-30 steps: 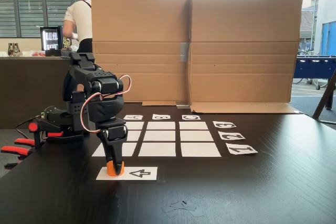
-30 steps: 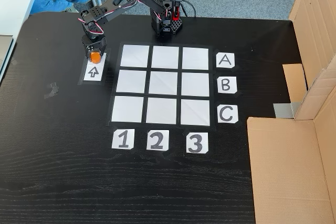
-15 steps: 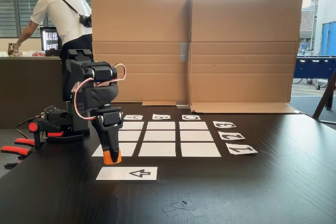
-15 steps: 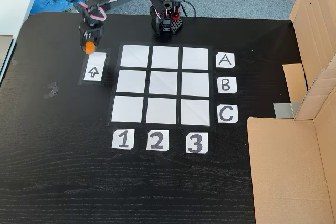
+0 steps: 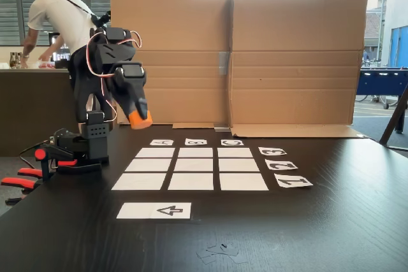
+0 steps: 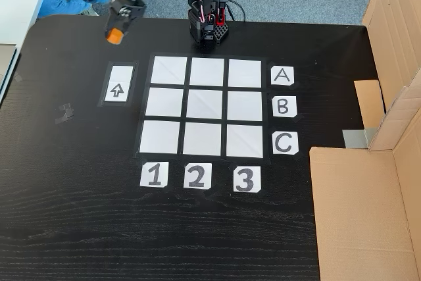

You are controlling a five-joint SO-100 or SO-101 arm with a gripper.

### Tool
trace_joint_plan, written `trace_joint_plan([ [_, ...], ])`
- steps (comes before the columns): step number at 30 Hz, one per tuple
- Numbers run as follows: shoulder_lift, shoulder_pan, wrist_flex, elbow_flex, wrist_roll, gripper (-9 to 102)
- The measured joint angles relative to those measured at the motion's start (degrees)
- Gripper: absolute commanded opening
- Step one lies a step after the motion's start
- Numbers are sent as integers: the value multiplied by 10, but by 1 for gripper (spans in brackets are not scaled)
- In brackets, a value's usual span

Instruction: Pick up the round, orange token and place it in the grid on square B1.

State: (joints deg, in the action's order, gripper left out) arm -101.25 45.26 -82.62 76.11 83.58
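On the dark tabletop, backed by a cardboard wall, the grid of nine white cells is laid out flat, with square B1 bare. Beside the grid, the arrow card is seen lying empty. Above the tabletop, well clear of it, the gripper is held raised, and the token is pinched at its tip.
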Motion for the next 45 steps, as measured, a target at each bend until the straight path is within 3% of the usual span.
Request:
trace_joint_plan([
  [16, -55, -176, 20, 127, 45, -1],
  [26, 23, -191, 91, 220, 69, -1],
  [45, 179, -206, 149, 219, 100, -1],
])
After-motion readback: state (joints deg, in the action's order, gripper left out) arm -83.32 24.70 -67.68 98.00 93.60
